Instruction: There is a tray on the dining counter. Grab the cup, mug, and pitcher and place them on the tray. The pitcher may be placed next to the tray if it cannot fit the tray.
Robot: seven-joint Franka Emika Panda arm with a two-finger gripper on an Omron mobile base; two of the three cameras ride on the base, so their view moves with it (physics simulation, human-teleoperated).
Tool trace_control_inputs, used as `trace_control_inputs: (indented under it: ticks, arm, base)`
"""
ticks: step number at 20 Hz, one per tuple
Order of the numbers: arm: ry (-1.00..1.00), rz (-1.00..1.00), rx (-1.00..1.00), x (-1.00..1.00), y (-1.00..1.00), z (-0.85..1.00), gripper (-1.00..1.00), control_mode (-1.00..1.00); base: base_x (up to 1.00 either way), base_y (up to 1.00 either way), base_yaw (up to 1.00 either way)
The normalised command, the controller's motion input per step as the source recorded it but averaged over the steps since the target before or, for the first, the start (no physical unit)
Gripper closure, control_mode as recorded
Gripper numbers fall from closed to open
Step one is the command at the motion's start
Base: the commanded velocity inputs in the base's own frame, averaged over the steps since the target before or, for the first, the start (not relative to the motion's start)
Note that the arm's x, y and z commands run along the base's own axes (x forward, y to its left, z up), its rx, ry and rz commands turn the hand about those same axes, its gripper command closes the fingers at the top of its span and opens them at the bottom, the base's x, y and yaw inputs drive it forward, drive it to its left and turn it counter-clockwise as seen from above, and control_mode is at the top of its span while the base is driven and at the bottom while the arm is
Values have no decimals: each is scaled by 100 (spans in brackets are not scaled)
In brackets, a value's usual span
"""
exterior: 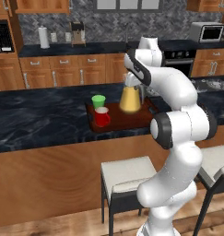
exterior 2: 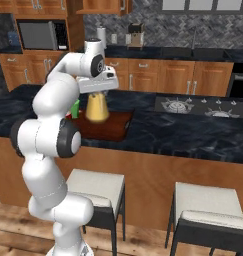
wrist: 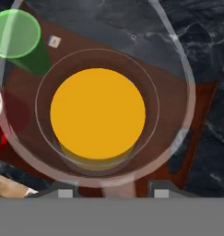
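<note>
The pitcher (exterior: pixel 130 98) hangs upright just above the tray (exterior: pixel 120 119) on the dark surface (exterior: pixel 39 120), right of the green cup (exterior: pixel 98 101) and red mug (exterior: pixel 103 116), both already on the tray. The pincer (wrist: pixel 113 192) sits over the pitcher's rim, seemingly pinching its wall, though I cannot tell for sure. This looks like the last placement; next, lower the pitcher onto the tray, then spread the fingers and lift straight up without tipping the glass
</note>
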Motion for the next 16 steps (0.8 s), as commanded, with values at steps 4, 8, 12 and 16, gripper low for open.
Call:
trace_control_inputs:
  ticks: [4,8,12,16]
  arm:
    - [0,11,0,17,0,-11,100,-100]
    - [0,9,0,15,0,-30,100,-100]
    - [0,8,0,11,0,-29,100,-100]
    - [0,8,0,6,0,-18,100,-100]
  base:
    - [0,0,0]
    - [0,0,0]
    - [0,0,0]
    - [0,0,0]
